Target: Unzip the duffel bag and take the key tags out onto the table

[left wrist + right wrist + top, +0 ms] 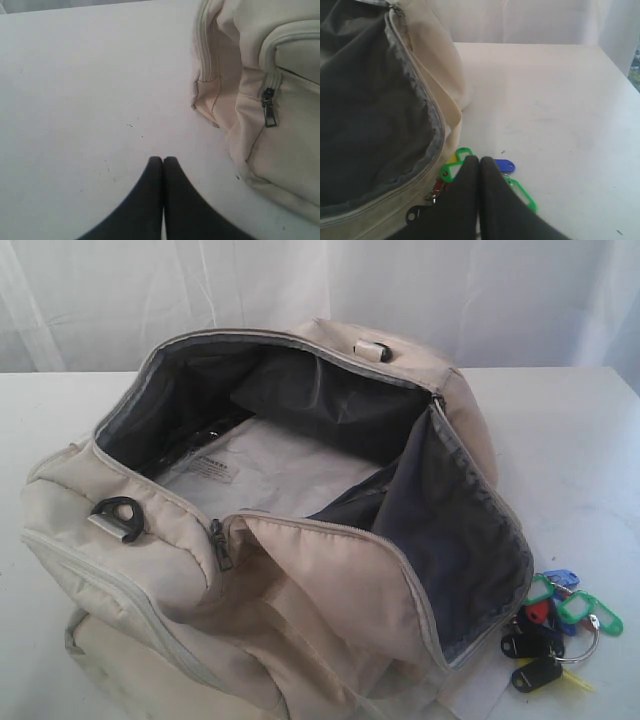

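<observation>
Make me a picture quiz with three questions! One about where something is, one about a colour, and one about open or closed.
1. Where are the key tags compared with the duffel bag?
A. inside it
B. on the table beside it
C. on top of it

2. What colour is the bag's lining?
A. red
B. dark grey
C. yellow

3. How is the bag's main opening?
A. unzipped and gaping wide
B. zipped fully shut
C. tied closed with a rope

Answers:
1. B, because the bunch lies on the white tabletop next to the bag's end.
2. B, because the folded-back flap and the inner walls show dark grey fabric.
3. A, because you can look in at the white packet inside the bag.
</observation>
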